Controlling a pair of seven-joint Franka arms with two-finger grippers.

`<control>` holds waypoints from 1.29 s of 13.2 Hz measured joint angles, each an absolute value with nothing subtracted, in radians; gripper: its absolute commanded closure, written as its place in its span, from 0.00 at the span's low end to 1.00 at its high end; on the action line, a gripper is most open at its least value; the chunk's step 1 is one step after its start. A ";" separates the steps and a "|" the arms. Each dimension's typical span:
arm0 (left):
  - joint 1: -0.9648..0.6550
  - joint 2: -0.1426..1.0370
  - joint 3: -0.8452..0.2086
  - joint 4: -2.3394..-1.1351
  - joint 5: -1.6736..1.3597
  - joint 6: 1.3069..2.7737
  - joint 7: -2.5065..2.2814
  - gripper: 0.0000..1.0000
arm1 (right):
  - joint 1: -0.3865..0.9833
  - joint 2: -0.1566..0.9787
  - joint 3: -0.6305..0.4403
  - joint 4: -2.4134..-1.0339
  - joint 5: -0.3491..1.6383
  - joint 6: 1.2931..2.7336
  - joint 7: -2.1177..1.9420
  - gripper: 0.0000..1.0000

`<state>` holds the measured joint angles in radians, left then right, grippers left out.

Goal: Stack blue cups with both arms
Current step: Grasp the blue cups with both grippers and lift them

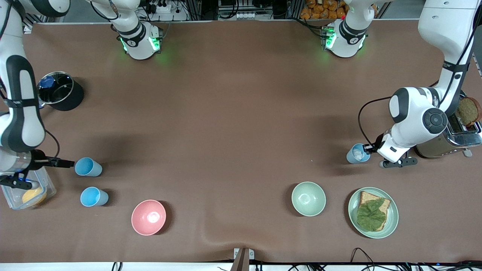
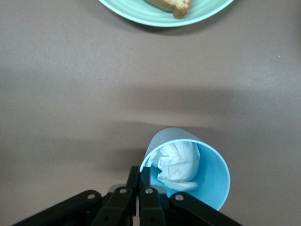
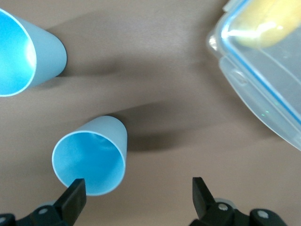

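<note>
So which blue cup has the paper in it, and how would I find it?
Start at the shiny toaster at the left arm's end of the table. Right beside it the left gripper is shut on the rim of a blue cup. It is the only cup with crumpled white paper inside; the other two cups are empty.

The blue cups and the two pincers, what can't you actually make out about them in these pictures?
- Cup with crumpled paper: the left pincer grips its rim; the paper hides the cup's bottom.
- Right pincer: open beside a blue cup; the wrist view's edge cuts off its body, and the front view shows it too small to judge.
- Second blue cup: cut off by the right wrist view's edge.
- Clear container: the right arm partly covers it.
</note>
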<state>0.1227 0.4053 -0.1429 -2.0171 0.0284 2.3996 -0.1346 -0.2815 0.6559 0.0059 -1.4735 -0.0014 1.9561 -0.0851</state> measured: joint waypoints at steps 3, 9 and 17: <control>0.123 0.417 -0.155 -1.996 0.023 2.393 -0.135 1.00 | -0.282 0.691 0.005 -1.474 0.016 1.975 -0.085 0.00; 0.114 0.426 -0.410 -1.889 -0.037 2.271 -0.443 1.00 | -0.282 0.729 0.005 -1.481 0.047 2.001 -0.085 1.00; -0.351 0.557 -0.516 -1.719 0.119 2.254 -1.246 1.00 | -0.281 0.726 0.007 -1.490 0.053 1.982 -0.094 1.00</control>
<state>-0.3511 0.5565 -0.5161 -1.7187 0.1185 2.2540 -1.2463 -0.2808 0.7262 0.0069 -1.4902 0.0533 1.9815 -0.0944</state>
